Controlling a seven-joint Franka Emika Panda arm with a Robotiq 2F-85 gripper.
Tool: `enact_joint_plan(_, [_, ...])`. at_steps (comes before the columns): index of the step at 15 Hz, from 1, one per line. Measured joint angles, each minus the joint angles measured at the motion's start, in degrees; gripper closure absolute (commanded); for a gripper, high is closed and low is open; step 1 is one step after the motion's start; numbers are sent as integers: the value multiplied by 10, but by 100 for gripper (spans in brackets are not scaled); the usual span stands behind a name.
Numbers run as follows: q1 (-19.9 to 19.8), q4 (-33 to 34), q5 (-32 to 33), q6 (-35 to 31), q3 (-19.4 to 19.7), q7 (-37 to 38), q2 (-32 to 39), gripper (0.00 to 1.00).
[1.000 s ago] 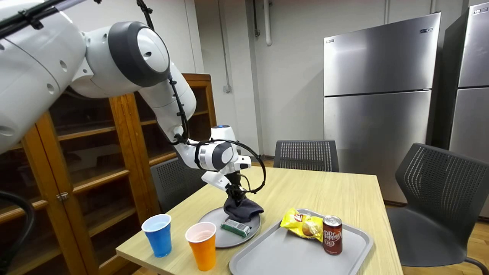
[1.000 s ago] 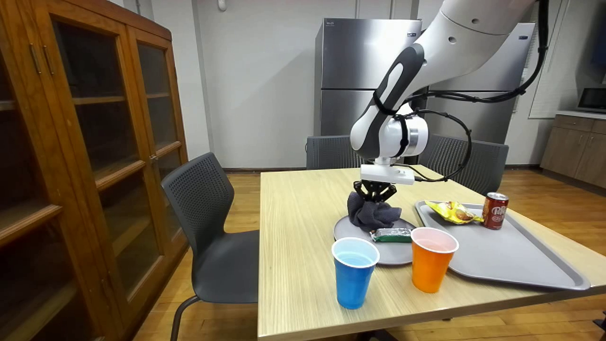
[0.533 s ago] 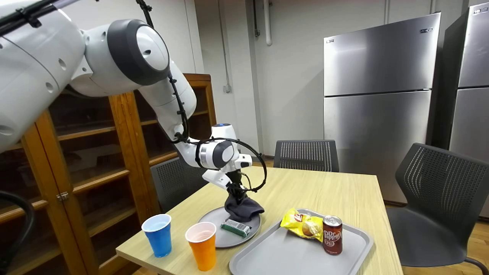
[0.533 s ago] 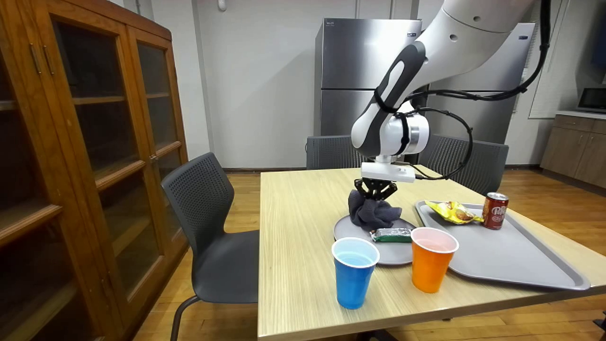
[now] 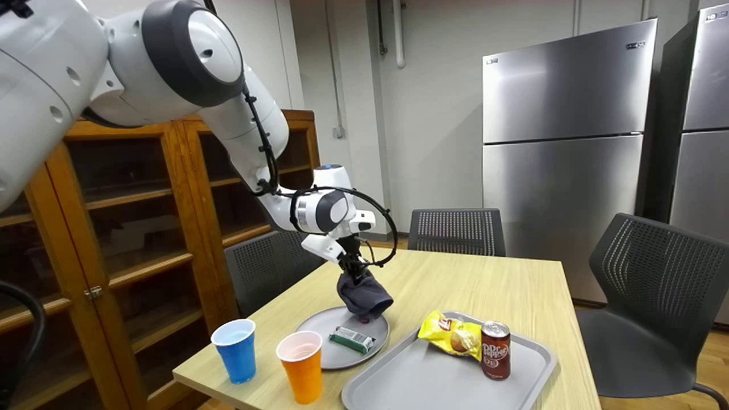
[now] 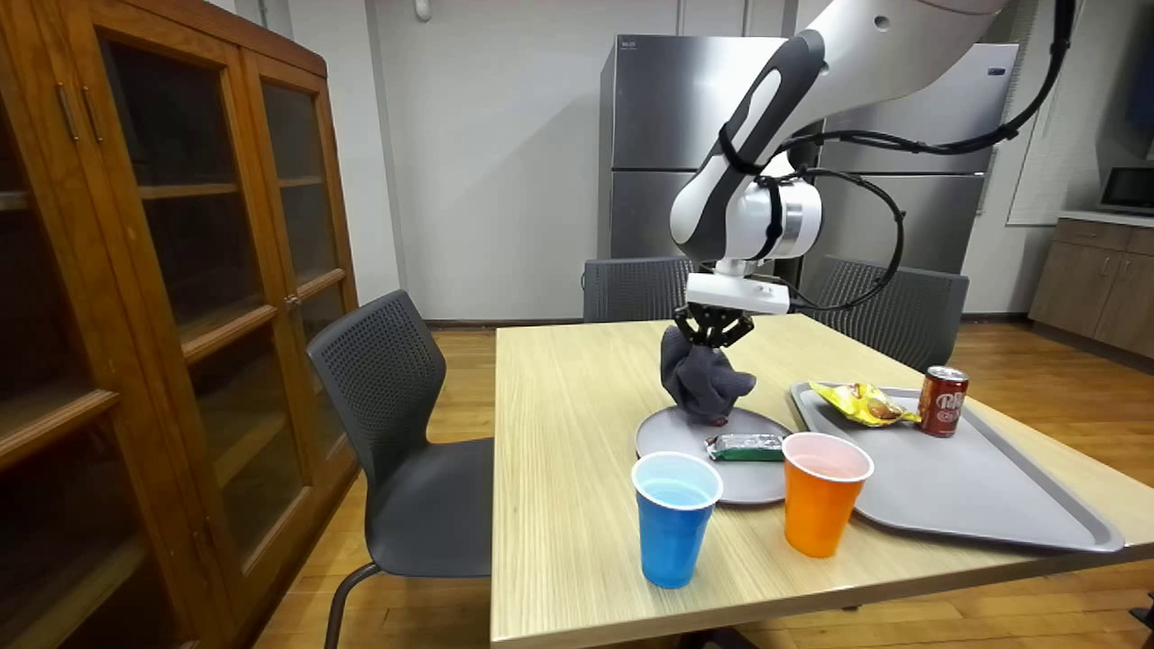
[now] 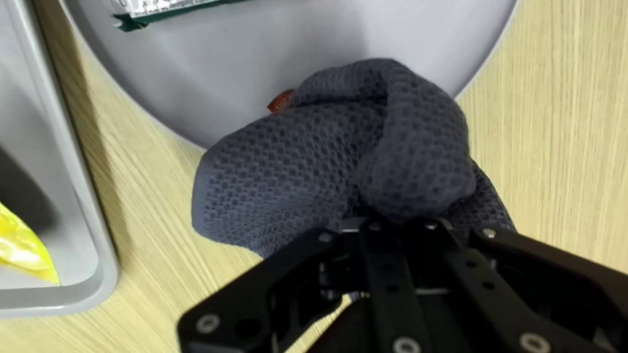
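Note:
My gripper (image 7: 400, 223) is shut on a dark grey waffle-weave cloth (image 7: 294, 162), whose folds hide the fingertips. In both exterior views the cloth (image 5: 367, 296) hangs from the gripper (image 6: 712, 342) over the far part of a round grey plate (image 6: 663, 442). Its lower edge is close to the plate; whether it touches I cannot tell. A small red piece (image 7: 280, 101) pokes out from under the cloth, mostly hidden. On the plate lies a green and silver wrapped bar (image 5: 352, 340), apart from the cloth.
A grey tray (image 5: 433, 376) beside the plate bears a yellow chip bag (image 5: 450, 336) and a Dr Pepper can (image 5: 495, 353). A blue cup (image 6: 674, 532) and an orange cup (image 6: 820, 505) stand near the plate. Chairs (image 6: 406, 451) surround the table (image 6: 568, 505).
My gripper has risen with the cloth, which now hangs longer and uncovers more of the plate. A red piece shows beneath it. The bar, cups and tray have stayed put.

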State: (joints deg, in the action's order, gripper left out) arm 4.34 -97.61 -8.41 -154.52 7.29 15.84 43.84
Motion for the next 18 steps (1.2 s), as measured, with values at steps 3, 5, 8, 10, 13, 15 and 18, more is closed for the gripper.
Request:
enact_joint_plan(3, [0,-3,0,0,-6,0,-17,98])
enact_joint_plan(5, [1,-3,0,0,-12,0,-25,98])
enact_joint_plan(8, [2,-3,-1,0,-26,0,-30,98])
enact_joint_plan(10, [3,-3,-1,-1,-37,0,-30,98])
enact_joint_plan(13, [6,-3,-1,-1,-52,0,-30,98])
enact_joint_plan(15, [11,-3,-1,-1,-59,0,-30,98])
enact_joint_plan(18, [20,-3,-1,-1,-67,0,-30,98])
